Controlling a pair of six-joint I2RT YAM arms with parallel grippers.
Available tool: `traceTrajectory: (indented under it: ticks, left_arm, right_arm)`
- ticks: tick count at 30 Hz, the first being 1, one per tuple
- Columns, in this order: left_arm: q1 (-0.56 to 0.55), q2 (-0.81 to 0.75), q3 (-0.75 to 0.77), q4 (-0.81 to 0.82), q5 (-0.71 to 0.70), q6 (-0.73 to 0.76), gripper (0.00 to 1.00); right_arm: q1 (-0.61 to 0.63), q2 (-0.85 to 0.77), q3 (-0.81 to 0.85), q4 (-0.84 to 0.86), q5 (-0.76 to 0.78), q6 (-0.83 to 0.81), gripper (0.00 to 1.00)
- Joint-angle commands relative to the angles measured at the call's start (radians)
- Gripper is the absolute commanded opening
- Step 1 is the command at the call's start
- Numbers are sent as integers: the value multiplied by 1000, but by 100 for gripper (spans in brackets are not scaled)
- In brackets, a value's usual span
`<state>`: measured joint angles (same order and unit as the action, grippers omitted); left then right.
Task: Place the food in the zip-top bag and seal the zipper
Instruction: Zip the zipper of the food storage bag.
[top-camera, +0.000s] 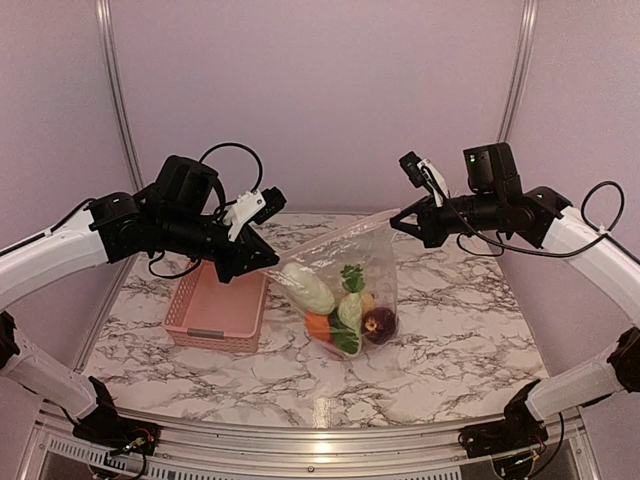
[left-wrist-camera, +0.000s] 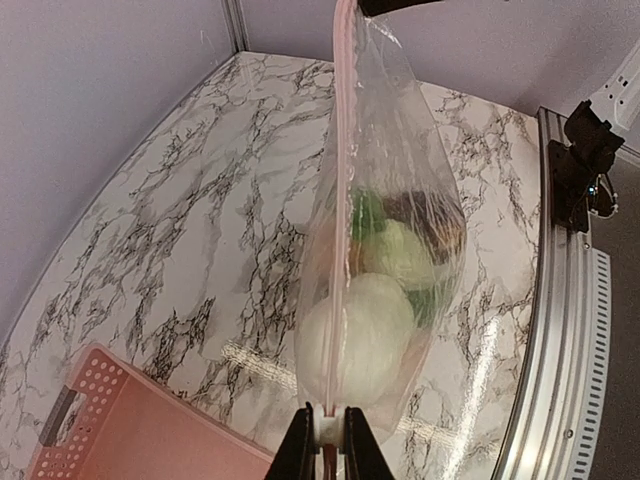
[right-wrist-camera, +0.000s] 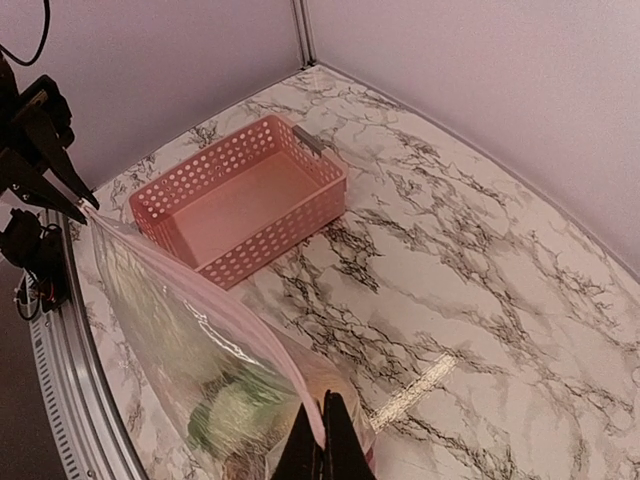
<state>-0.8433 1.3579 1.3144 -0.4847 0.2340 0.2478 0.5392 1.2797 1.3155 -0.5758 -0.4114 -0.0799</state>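
Observation:
The clear zip-top bag (top-camera: 345, 265) hangs stretched between my two grippers above the marble table. Its zipper (top-camera: 335, 237) runs taut from one gripper to the other. My left gripper (top-camera: 268, 258) is shut on the zipper's left end, where a small white piece (left-wrist-camera: 328, 428) sits between the fingers (left-wrist-camera: 298, 445). My right gripper (top-camera: 398, 217) is shut on the zipper's other end (right-wrist-camera: 300, 395). The food lies in the bag's bottom: a white radish (top-camera: 308, 287) with green leaves (top-camera: 352, 277), an orange piece (top-camera: 318, 325) and a dark brown piece (top-camera: 379, 323). The food takes up only the middle of the left wrist view.
The pink lattice basket (top-camera: 210, 338) stands on the table left of the bag, below my left arm, with nothing in it (right-wrist-camera: 250, 195). Purple walls enclose the back and sides. A metal rail (left-wrist-camera: 560, 330) runs along the table's near edge.

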Motion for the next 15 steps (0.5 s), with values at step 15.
traceTrajectory:
  ticks: [15]
  left_arm:
    - [32,-12,-18,-106,-17,-12,3]
  right_arm:
    - [-30,-4,14,21,83,14,0]
